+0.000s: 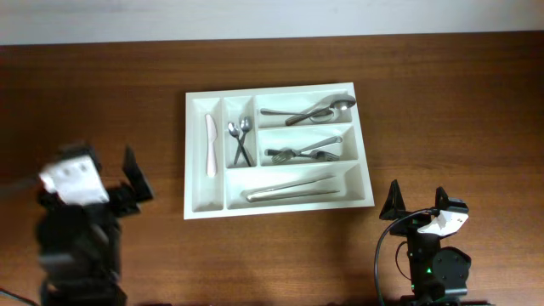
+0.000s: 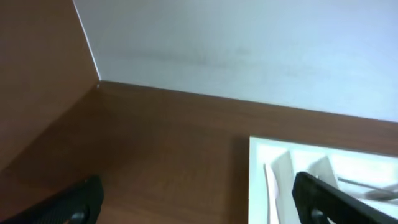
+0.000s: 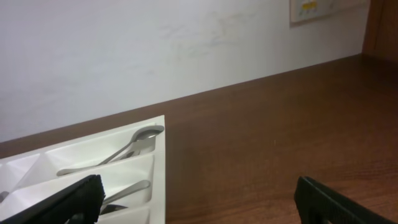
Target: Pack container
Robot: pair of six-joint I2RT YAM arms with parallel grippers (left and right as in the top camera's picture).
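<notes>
The container [image 1: 204, 200], a large white cutlery tray, lies in the middle of the wooden table. Its leftmost narrow slot holds a white knife [image 1: 211, 144], and the slot beside it holds two small spoons [image 1: 240, 140]. Large spoons [image 1: 310, 110], forks [image 1: 304, 154] and metal knives [image 1: 293, 189] fill the three long slots. My left gripper [image 1: 106, 166] hovers left of the tray, open and empty. My right gripper [image 1: 416, 202] stands open and empty just off the tray's near right corner. The left wrist view catches the tray's corner [image 2: 258, 180] beside the open left gripper [image 2: 199, 205]. The right wrist view shows the tray's edge [image 3: 158, 162] and the open right gripper [image 3: 199, 202].
A pale wall [image 3: 186, 56] rises behind the table's far edge, with a wall plate [image 3: 317, 7] at the upper right. Bare brown table [image 1: 450, 110] surrounds the tray on all sides.
</notes>
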